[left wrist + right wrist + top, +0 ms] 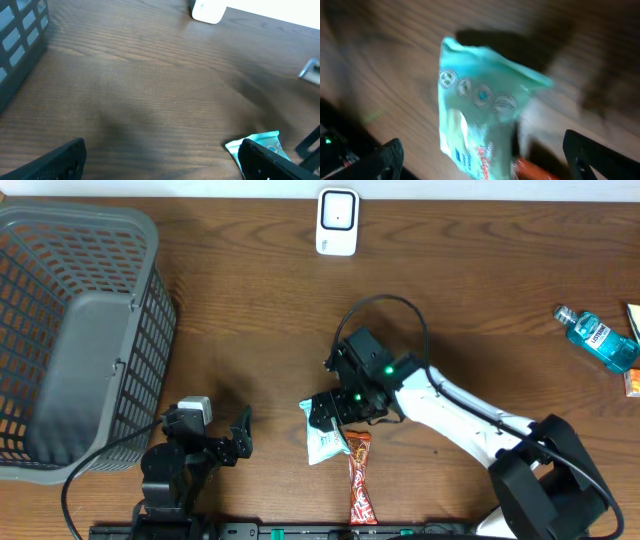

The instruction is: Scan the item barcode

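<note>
Teal snack packet [322, 442] lies near front edge of surface [250, 310], centre, against orange bar [359, 490]. Right fingers [335, 412] spread wide above packet, holding nothing. Left fingers [215, 438] wide, empty, front-left.

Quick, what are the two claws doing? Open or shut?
Left claw: open, empty.
Right claw: open, empty, above the teal packet.

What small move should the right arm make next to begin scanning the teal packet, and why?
Probably lower the right end effector straight down and close it on the teal packet. Its jaws stand open, and in the right wrist view the packet lies on the table between them, not yet gripped. The orange bar lies close beside the packet, so descend carefully.
</note>
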Controlling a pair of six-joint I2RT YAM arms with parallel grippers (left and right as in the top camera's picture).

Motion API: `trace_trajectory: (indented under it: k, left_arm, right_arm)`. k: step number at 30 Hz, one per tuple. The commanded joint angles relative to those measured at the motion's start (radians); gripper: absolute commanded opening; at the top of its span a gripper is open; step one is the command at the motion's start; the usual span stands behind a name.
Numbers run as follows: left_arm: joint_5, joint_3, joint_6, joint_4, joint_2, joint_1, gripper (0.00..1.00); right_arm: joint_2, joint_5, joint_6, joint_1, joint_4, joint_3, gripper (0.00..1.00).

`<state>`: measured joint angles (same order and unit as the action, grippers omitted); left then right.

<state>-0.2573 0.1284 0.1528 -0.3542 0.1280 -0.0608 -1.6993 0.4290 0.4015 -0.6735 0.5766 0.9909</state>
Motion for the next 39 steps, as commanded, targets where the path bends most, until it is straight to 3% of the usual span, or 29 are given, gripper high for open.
trace_trajectory:
  k: [1,9,15,20,24,27,35,39]
  left_arm:
    - [-0.004,-0.007,0.002,-0.012,-0.004,-0.003,0.96]
    - [-0.004,-0.007,0.002,-0.012,-0.004,-0.003,0.96]
    - [-0.005,-0.007,0.002,-0.012,-0.004,-0.003,0.96]
    - [-0.005,-0.007,0.002,-0.012,-0.004,-0.003,0.96]
    - [-0.005,-0.007,0.001,-0.012,-0.004,-0.003,0.96]
    - [-0.005,-0.006,0.001,-0.012,-0.004,-0.003,0.96]
    - [-0.004,-0.007,0.002,-0.012,-0.004,-0.003,0.96]
    - [-0.005,-0.007,0.002,-0.012,-0.004,-0.003,0.96]
  right_arm:
    - [-0.003,0.104,0.002,-0.009,-0.090,-0.063,0.97]
    - [-0.009,0.101,0.002,-0.009,-0.114,-0.126,0.97]
    - [-0.089,0.107,0.002,-0.009,-0.157,-0.126,0.87]
    - [-0.219,0.261,0.002,0.009,-0.203,-0.123,0.56]
    - [-0.252,0.283,0.000,0.057,-0.174,-0.123,0.17]
    - [-0.242,0.283,-0.031,0.108,-0.163,-0.123,0.02]
    - [-0.143,0.456,-0.077,0.319,-0.069,-0.108,0.01]
    - [-0.040,0.549,0.039,0.441,-0.027,-0.108,0.01]
